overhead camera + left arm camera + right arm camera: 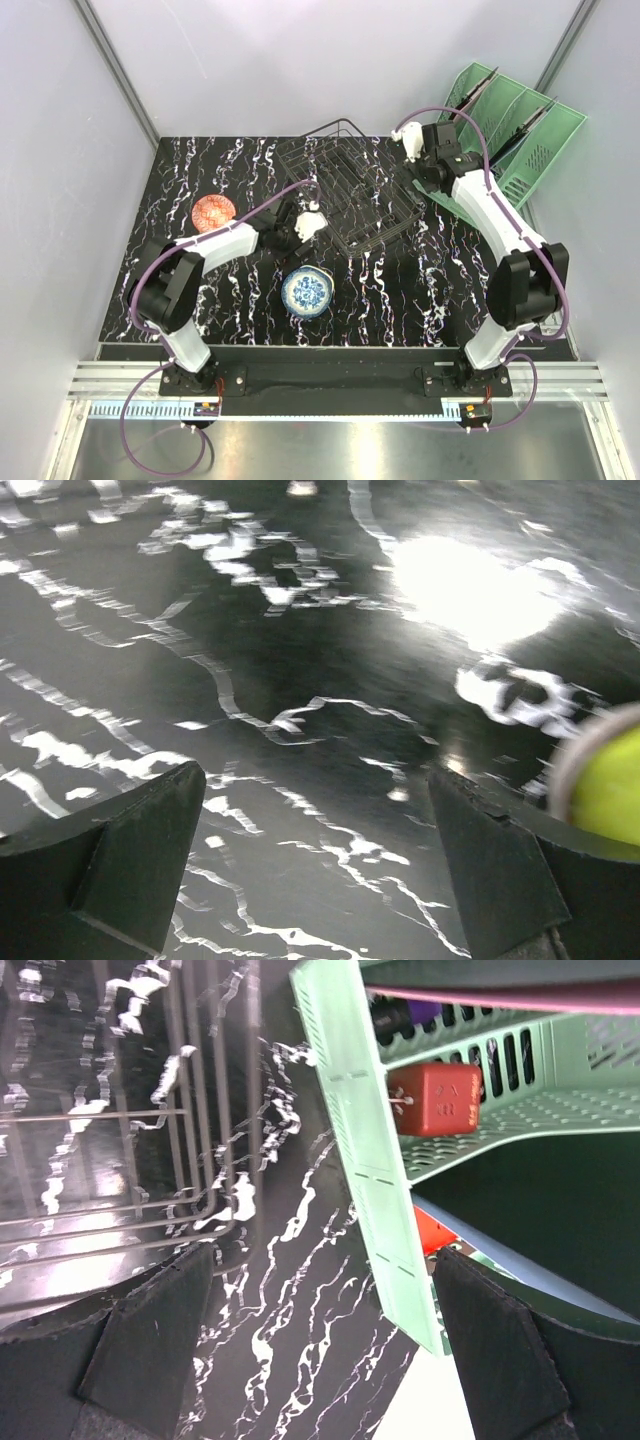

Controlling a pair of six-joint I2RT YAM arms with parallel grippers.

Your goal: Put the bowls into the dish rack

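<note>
- Toward the near-middle of the table [420, 290], a blue floral bowl [306, 291] sits upright with open space around it. An orange-patterned bowl [212, 211] lies near the left edge, well apart from it. A lime-green bowl [612, 785] shows only as a sliver at the right border of the left wrist view, just beyond that finger.
- At the far middle, the dish rack [352, 195] stands skewed to the table edges and looks empty from above.
- Between the blue bowl and the rack's near-left corner hovers the left gripper [308, 222]. Its jaws are spread wide over bare tabletop.
- At the rack's near-right corner hangs the right gripper [408, 138], also spread wide and holding nothing. It has rack wires on one side and the mint-green organizer [520, 130] on the other.
- The step in hand, as I judge it, is a first pick by the left arm. It should straddle a bowl's rim with one finger inside and one outside, come straight down, and close only once the rim sits deep between the pads. A glazed wall may slip.
- For room, there is wide bare table on the left and near sides for lifting. The tight spot is the gap between rack and organizer, so the right arm should rise before swinging. The side walls stand close to both table edges.
</note>
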